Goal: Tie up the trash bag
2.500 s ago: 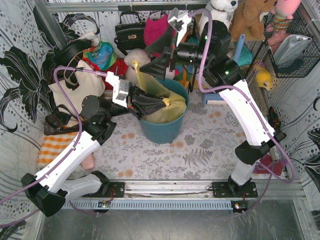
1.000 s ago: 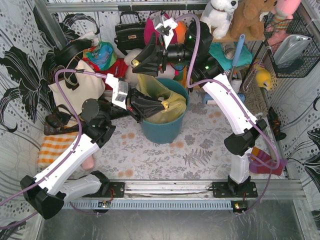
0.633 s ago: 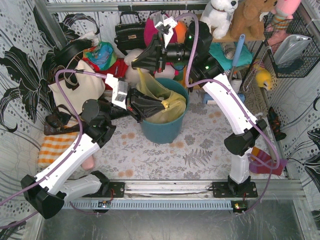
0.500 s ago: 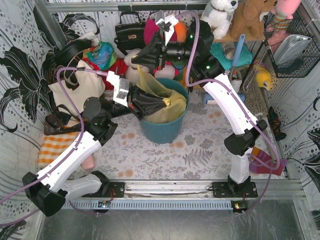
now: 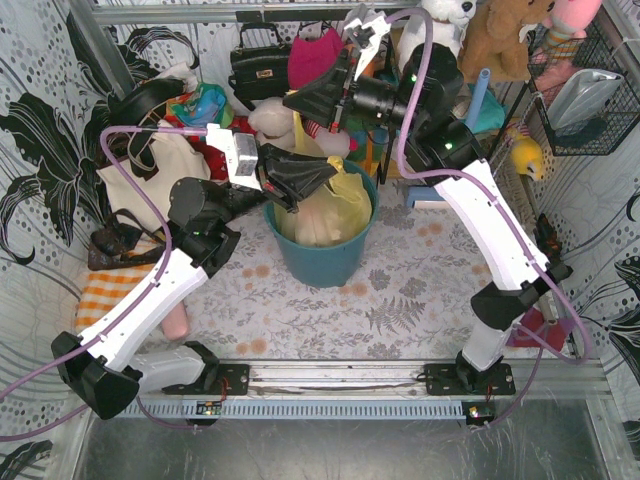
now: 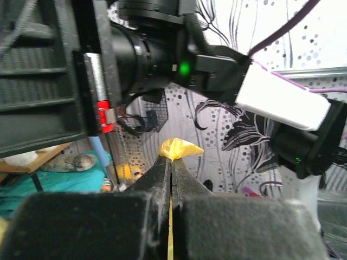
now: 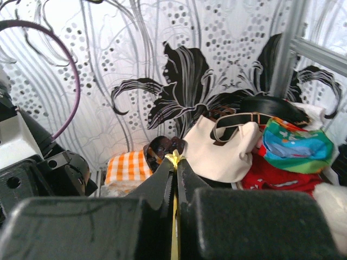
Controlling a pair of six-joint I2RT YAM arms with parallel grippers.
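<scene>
**Figure.** Tying of the trash bag [image 5: 340, 205], shown from above and from both wrists. The bag is seated in the teal bin [image 5: 325, 262] near the middle of the table, and crumpled white paper shows through its yellow film. The left gripper [image 5: 328, 172] is closed on the near flap [image 6: 179, 147] above the bin's mouth. In the left wrist view a yellow end is pinched between the fingertips and projects past them. The right gripper [image 5: 290, 101] is closed on the far flap [image 5: 302, 140], which is drawn up as a strip from the bin's far side. Only a sliver of plastic shows at its fingertips in the right wrist view, so this hold is judged shallow.

With both flaps gripped and raised, the step in hand is judged to be the crossing of the flaps over the bag's mouth.

- Tension should be shared evenly between the two flaps, since thin film may stretch or tear.
- The shallower grip should be loaded gently, as it may slip.
- The flaps should be crossed low and close to the mouth, so that the bag is not lifted out of the bin.
</scene>
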